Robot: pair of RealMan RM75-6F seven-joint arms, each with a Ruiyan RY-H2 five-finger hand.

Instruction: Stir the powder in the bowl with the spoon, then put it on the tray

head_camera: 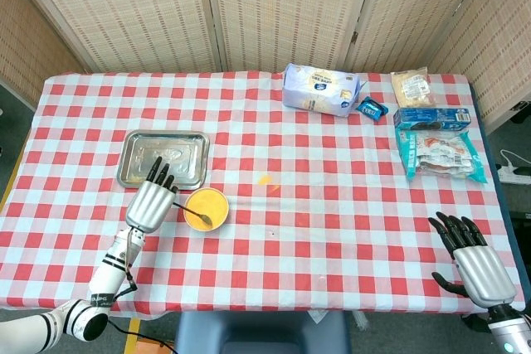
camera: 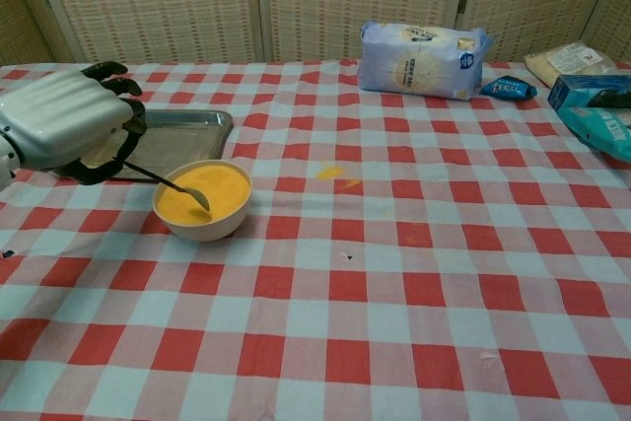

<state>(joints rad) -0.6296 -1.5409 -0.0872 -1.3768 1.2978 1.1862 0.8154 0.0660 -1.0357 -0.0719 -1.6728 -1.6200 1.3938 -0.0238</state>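
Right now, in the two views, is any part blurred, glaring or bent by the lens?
Head view: even light, sharp; the steel tray shows a faint sheen and no hard glare. Chest view: sharp, the left hand looms large because it is near the lens; the bowl casts only a soft shadow, and the spoon stays crisp.

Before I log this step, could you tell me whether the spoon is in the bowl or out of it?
In. The spoon tip rests in the yellow powder of the bowl, its handle held by the left hand.
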